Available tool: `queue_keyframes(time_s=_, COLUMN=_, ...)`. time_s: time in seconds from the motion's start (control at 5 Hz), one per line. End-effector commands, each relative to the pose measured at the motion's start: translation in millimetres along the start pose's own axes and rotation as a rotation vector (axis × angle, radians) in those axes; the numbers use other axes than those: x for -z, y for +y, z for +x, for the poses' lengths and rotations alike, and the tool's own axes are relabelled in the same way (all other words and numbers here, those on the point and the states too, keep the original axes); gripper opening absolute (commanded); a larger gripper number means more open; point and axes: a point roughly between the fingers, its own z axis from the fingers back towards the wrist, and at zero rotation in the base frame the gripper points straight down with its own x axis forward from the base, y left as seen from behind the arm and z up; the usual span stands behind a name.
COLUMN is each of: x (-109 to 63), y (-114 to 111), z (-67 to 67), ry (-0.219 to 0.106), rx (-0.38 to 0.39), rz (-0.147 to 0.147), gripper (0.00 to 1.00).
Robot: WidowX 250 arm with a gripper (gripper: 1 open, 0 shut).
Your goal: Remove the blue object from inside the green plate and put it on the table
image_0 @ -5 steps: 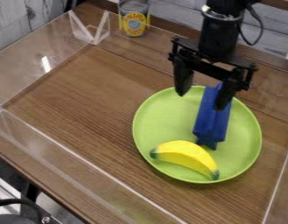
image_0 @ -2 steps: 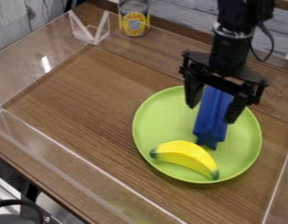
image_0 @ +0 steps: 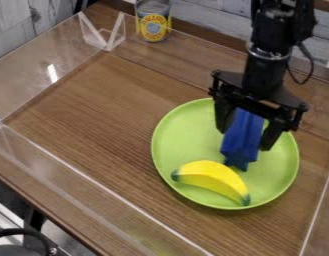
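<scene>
The green plate (image_0: pixel 178 130) sits on the right part of the brown wood-grain table (image_0: pixel 100 110). Inside it lies the blue object (image_0: pixel 240 148), a long dark-blue block, with its far end between my fingers. My black gripper (image_0: pixel 255 120) points straight down over that end, open, one finger (image_0: pixel 226 112) on the left of the block and the other on its right. I cannot tell whether the fingers touch the block. A yellow banana (image_0: pixel 215 181) rests in the plate's near part.
Clear plastic walls (image_0: pixel 33 70) ring the table. A yellow-labelled can (image_0: pixel 153 25) and a clear plastic stand (image_0: pixel 100 33) are at the far edge. The plate's right rim lies close to the right wall.
The gripper has come down and shifted right, from above the plate's far rim to straddling the blue block's far end. Its jaws stayed open. Block and banana have not moved.
</scene>
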Motion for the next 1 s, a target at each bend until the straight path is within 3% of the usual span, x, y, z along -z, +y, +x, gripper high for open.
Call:
queue_keyframes(time_s=0.0, x=-2.7, y=-4, z=4.4, ry=-0.040, rx=0.009, rz=-0.008, gripper=1.00)
queue_keyframes(time_s=0.8, x=19.7, y=-7, z=11.2, ry=-0.055, rx=0.008, rz=-0.011, gripper=1.00)
